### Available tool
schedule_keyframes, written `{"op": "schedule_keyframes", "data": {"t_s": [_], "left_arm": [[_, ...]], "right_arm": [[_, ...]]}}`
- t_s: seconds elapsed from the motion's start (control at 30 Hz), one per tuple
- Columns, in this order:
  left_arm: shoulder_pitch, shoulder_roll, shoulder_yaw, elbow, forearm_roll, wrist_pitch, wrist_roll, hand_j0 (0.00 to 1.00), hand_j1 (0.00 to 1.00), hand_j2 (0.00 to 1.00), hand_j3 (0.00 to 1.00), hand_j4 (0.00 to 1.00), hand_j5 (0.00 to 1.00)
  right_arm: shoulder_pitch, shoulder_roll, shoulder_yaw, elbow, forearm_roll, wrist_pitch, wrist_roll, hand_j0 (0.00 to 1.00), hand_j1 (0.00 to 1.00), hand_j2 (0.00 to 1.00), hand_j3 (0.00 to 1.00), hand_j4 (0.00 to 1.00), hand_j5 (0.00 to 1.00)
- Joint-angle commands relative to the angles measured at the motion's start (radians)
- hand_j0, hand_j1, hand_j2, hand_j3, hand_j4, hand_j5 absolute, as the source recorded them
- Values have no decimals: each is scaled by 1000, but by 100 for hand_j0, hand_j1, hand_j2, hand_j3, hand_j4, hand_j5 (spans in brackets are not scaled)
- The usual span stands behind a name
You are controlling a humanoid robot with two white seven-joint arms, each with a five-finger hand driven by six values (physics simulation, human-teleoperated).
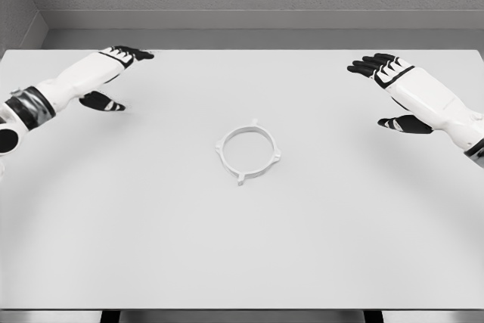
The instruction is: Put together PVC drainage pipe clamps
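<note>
A white ring-shaped pipe clamp (pixel 249 151) with small tabs around its rim lies flat near the middle of the white table (pixel 242 262). My left hand (pixel 121 66) hovers at the far left, well away from the clamp, its black fingers stretched out and its thumb spread below, holding nothing. At the far right my right hand (pixel 382 81) mirrors it, fingers extended, thumb apart, nothing in its grasp. Neither hand touches the clamp.
The table's back edge meets a grey wall strip (pixel 249 35). Its front edge runs along the bottom of the picture. No other objects show on the surface.
</note>
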Motion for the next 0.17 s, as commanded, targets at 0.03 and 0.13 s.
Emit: {"op": "schedule_keyframes", "data": {"t_s": [0.03, 0.13], "left_arm": [[14, 120, 74, 32, 11, 1, 2, 100, 100, 100, 100, 100, 100], [34, 127, 89, 60, 57, 1, 3, 100, 100, 100, 100, 100, 100]], "right_arm": [[0, -1, 0, 0, -7, 1, 0, 100, 100, 100, 100, 100, 100], [0, -1, 0, 0, -7, 1, -2, 100, 100, 100, 100, 100, 100]]}}
